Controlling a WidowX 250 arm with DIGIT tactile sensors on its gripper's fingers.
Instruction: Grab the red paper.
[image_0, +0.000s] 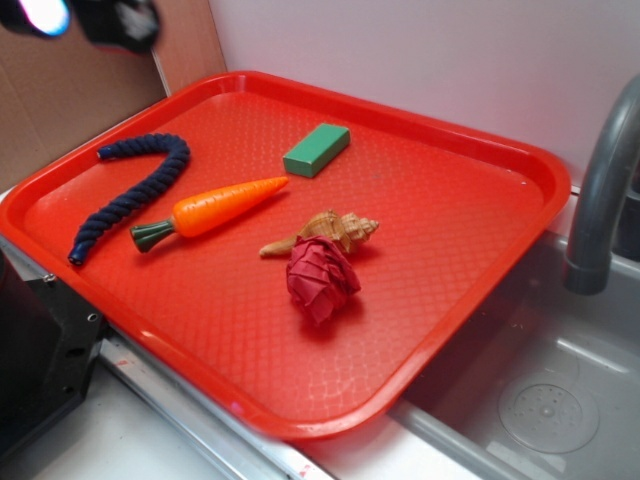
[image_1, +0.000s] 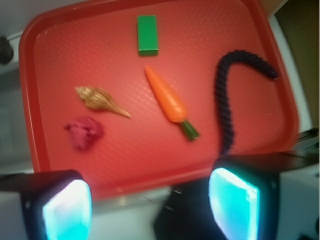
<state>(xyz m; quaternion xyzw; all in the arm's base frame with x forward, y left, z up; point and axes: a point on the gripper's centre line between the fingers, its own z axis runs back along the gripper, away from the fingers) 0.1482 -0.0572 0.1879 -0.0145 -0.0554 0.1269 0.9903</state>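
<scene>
The red paper (image_0: 321, 278) is a dark crimson ball of pleated, creased folds, roughly rose-shaped and duller than the bright surface beneath it; in the wrist view it reads as a blurred, lumpy maroon clump (image_1: 84, 133). It lies on the red tray (image_0: 470, 240), toward the tray's near middle in the exterior view, just beside the tan seashell (image_0: 325, 232), whose spiral body nearly touches its upper edge. Bare tray floor surrounds the paper on its other sides, out to the raised rim. The tray also holds an orange toy carrot (image_0: 215, 208) with a green stub, a green block (image_0: 316, 150) near the far rim, and a dark blue twisted rope (image_0: 135, 195) curving along the left side; all are well apart from the paper. Beside the tray sits a grey sink (image_0: 560, 400) with a grey faucet (image_0: 605, 190). The gripper (image_1: 150, 207) hangs high beyond the tray's edge, its two glowing fingertips (image_1: 67, 210) spread wide with nothing between them.
</scene>
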